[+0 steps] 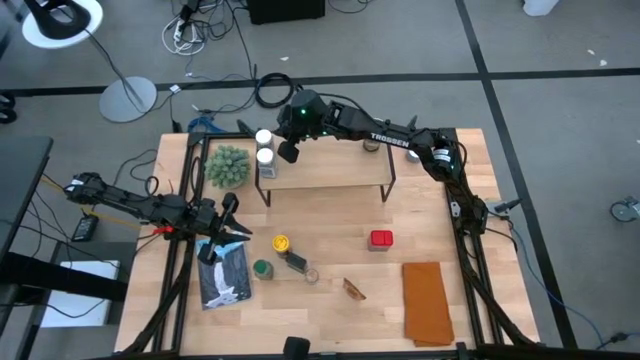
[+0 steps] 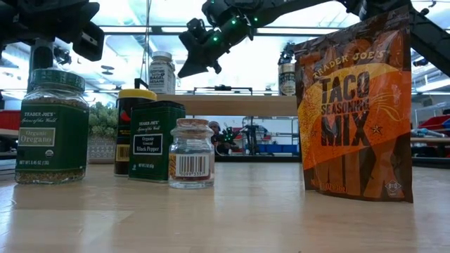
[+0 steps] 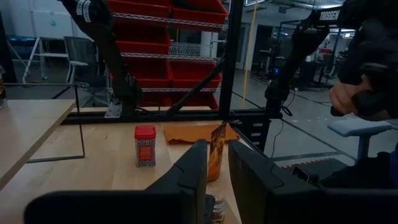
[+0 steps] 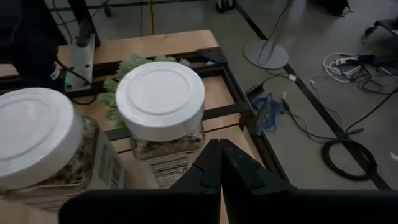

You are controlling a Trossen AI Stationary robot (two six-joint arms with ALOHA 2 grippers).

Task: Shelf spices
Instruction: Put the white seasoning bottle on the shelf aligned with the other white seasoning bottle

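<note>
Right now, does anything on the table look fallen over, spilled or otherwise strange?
Nothing stands out: a small clear jar stands upright on the table, right of the yellow-lidded jar, and the other jars stand upright too. Nothing looks spilled. The two white-lidded jars stand properly on the shelf.

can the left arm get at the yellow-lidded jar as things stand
Probably yes: the left gripper hangs just beside the yellow-lidded jar, nothing stands between them, and the right gripper is away over the shelf.

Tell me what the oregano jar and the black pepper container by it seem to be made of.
Oregano jar: clear glass or plastic, since the herbs show through, with a dark green lid. Black pepper container: likely a painted metal tin, boxy and opaque dark green with a faint sheen.
</note>
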